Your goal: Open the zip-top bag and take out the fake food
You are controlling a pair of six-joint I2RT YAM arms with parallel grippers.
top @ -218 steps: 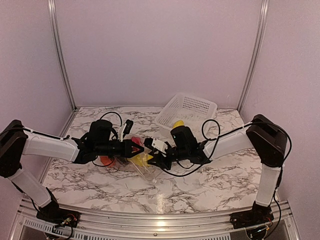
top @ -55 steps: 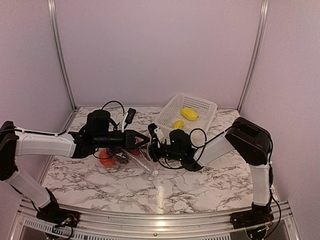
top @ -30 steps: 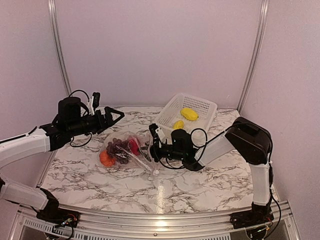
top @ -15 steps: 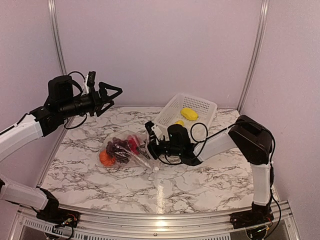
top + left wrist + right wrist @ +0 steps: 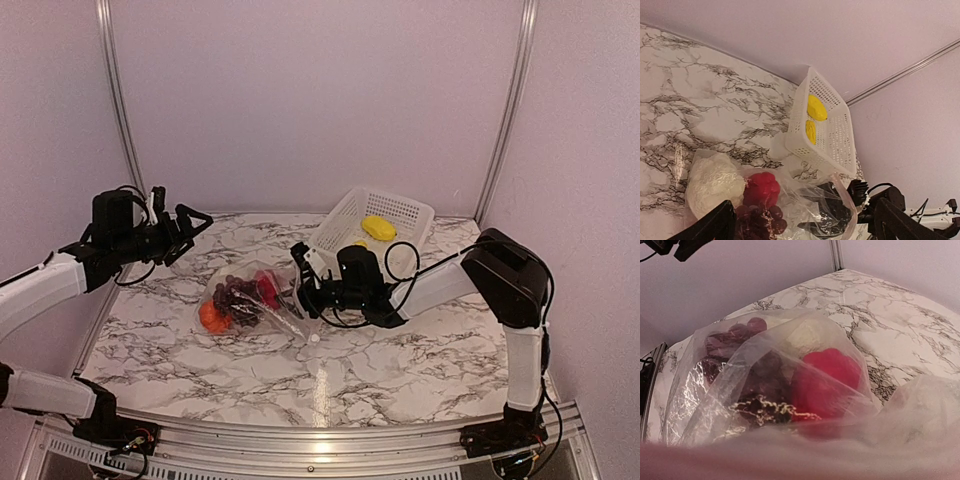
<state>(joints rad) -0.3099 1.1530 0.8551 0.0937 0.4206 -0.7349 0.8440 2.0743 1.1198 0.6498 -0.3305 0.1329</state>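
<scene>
At the zip-top bag (image 5: 262,312) mouth, we reach in
Left gripper (image 5: 197,222) parked wide apart, giving room — right gripper (image 5: 300,292) under plastic, partly open.

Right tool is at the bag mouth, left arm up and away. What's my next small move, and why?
Probably ease the right tool a little deeper into the zip-top bag toward the red bell pepper: the mouth gapes toward it and the pepper lies nearest the opening.
</scene>
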